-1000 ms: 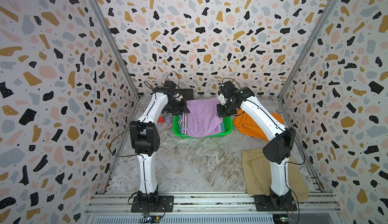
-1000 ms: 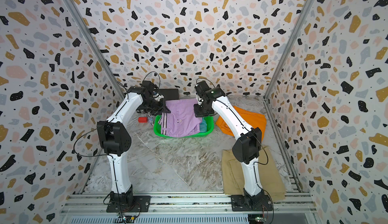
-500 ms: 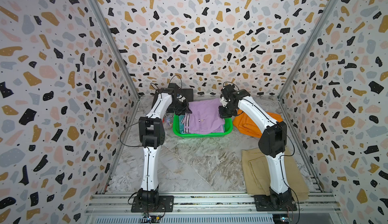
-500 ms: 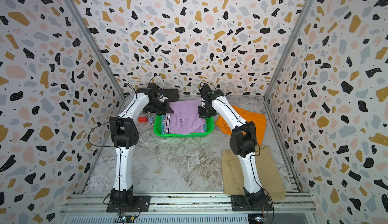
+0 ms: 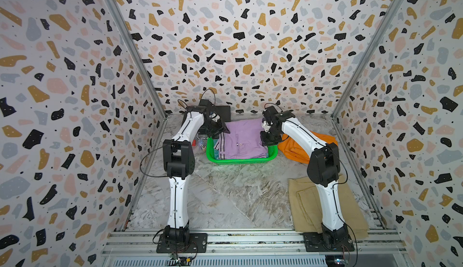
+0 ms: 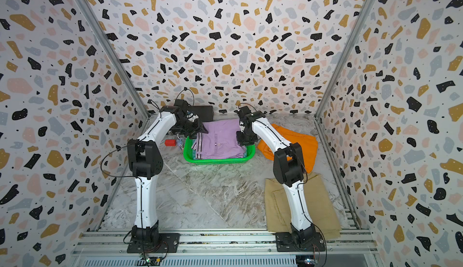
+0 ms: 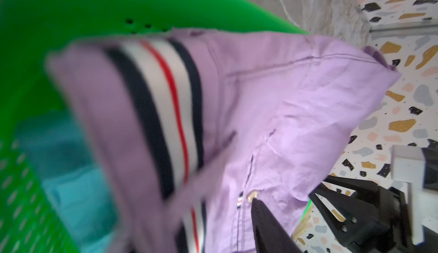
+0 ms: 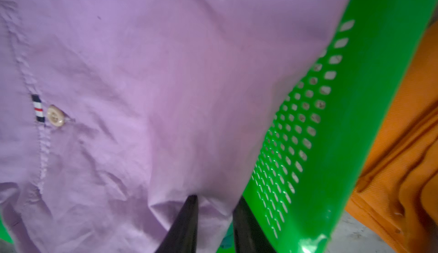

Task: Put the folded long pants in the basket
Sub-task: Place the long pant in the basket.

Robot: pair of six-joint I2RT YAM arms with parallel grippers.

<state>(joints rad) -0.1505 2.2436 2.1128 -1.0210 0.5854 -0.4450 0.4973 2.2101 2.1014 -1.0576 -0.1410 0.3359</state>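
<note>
Left wrist, cyan pants [image 7: 71,168] under lilac pants [image 7: 284,97], top view, khaki pants [image 5: 303,203]

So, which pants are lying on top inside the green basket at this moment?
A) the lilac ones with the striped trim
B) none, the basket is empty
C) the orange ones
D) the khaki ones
A: in both top views the lilac pants lie on top inside the green basket, while the orange pants and the khaki pants lie on the table outside it.
</note>
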